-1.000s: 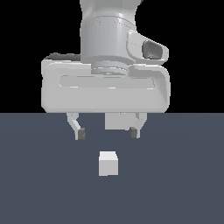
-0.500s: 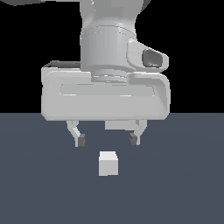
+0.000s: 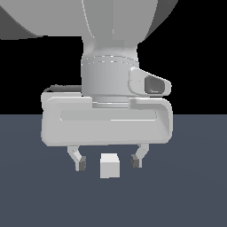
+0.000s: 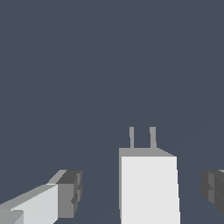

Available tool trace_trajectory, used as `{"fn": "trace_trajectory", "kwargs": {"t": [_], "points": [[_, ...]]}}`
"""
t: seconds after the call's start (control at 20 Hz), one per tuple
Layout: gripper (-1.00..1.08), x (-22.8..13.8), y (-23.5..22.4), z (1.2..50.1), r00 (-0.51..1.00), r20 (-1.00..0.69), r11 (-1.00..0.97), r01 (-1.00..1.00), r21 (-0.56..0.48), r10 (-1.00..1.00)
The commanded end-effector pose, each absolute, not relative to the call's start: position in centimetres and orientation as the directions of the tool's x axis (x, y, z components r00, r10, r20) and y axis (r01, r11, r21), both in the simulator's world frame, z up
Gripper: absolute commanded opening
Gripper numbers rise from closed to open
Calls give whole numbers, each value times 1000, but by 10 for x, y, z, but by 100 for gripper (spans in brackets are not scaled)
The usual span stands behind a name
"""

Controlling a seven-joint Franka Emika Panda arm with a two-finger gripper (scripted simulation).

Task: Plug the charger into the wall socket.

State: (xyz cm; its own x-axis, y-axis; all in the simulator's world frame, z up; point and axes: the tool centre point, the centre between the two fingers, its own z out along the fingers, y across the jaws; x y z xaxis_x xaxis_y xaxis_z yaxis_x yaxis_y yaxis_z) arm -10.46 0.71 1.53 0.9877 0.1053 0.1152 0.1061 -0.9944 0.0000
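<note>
my fingers (image 3: 108, 162) are spread wide, straddling the charger (image 3: 109, 166) on the bench (image 3: 195, 186) without touching it. its two prongs (image 4: 142, 138) point away from my wrist. risk: closing off-centre would twist the charger and misalign the prongs.

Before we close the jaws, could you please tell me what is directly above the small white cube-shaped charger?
The open gripper hangs over the small near-white cube charger, one jaw either side, not touching. Its wide grey hand body blocks everything behind; no wall socket is visible.
</note>
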Motion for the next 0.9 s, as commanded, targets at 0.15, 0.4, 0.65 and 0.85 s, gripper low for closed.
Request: {"fn": "trace_trajectory", "kwargs": {"t": [0.15, 0.4, 0.65, 0.85], "points": [[-100, -104, 7, 12, 988, 116, -994, 106, 0, 105], [-100, -104, 7, 12, 988, 116, -994, 106, 0, 105], [-100, -104, 7, 12, 988, 116, -994, 105, 0, 104], [-100, -101, 7, 18, 990, 117, -996, 85, -1, 84]]}}
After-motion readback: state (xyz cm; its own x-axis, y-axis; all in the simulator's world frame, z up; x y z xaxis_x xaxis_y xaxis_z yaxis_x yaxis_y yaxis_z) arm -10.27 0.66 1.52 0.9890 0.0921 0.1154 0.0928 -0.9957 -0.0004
